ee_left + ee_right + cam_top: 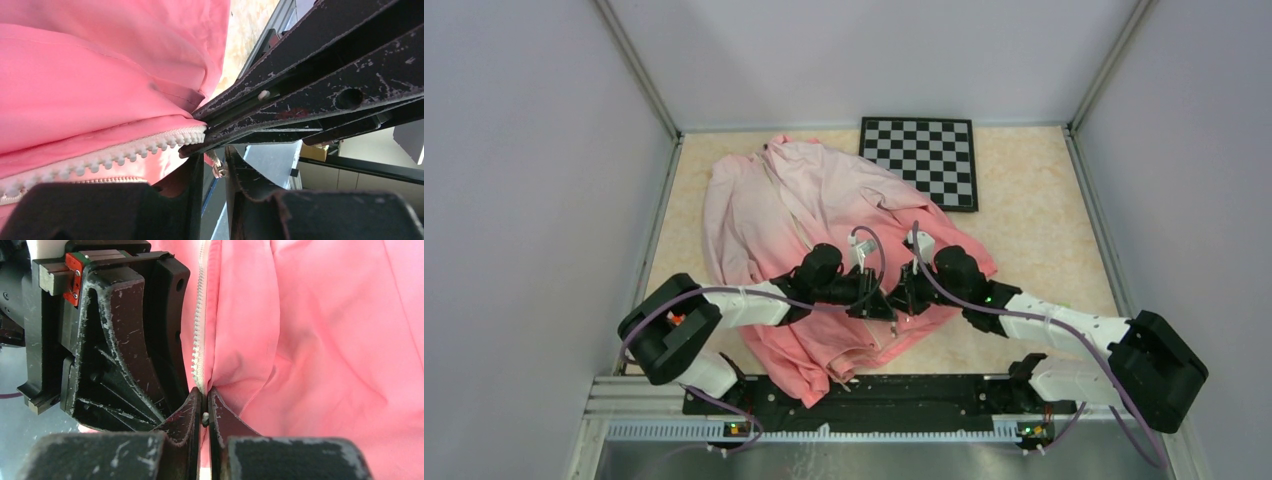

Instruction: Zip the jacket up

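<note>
Jacket [774,210] lies crumpled on the worktop [1044,230] beside the chessboard [921,160]; right tool [205,407] is clamped on its white zipper [199,340], left tool [214,167] nearly together beside it, whether gripping I cannot tell

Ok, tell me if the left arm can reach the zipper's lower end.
Probably yes: the left gripper sits at the lower end of the zipper on the jacket; only the right gripper, shut on the zipper, crowds it.
</note>
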